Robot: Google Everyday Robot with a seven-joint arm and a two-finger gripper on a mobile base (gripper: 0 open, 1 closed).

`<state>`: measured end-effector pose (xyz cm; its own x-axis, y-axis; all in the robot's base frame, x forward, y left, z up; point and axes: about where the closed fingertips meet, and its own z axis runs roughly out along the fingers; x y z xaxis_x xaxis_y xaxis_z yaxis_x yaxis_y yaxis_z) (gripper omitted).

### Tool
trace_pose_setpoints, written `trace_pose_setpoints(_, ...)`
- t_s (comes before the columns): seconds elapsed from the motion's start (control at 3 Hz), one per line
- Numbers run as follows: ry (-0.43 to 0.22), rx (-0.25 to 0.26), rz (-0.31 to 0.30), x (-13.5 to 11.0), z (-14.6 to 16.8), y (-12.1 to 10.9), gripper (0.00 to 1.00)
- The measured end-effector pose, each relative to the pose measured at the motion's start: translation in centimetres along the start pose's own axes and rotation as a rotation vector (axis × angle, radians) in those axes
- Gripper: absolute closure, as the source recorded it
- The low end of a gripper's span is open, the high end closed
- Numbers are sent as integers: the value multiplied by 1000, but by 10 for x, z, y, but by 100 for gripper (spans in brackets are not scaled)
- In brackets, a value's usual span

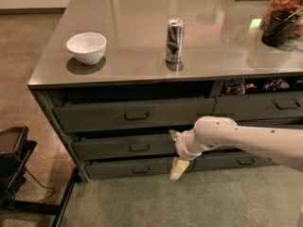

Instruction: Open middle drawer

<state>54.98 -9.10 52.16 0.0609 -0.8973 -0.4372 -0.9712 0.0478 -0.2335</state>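
The middle drawer (109, 147) is the dark grey-green front of medium height in the left stack under the counter, with a small loop pull (138, 148) at its centre. A taller drawer (94, 117) sits above it and a slimmer one (118, 168) below. My gripper (176, 152) is in front of the middle drawer's right end, a short way right of the pull and not touching it. Its pale fingers (179, 168) are spread one above the other, open and empty. The white arm (246, 138) reaches in from the right.
On the grey countertop (142, 13) stand a white bowl (87, 47), a drink can (174, 40) and a dark cup (278, 27). More drawers (265, 107) are on the right. A black stand (14, 169) sits on the floor at the left.
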Motion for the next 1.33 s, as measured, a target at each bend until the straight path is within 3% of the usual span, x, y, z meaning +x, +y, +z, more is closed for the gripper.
trace_pose_setpoints(0.67, 38, 18, -28, 20, 14, 8, 0)
trace_pose_setpoints(1.33, 20, 50, -30, 44, 46, -6, 0)
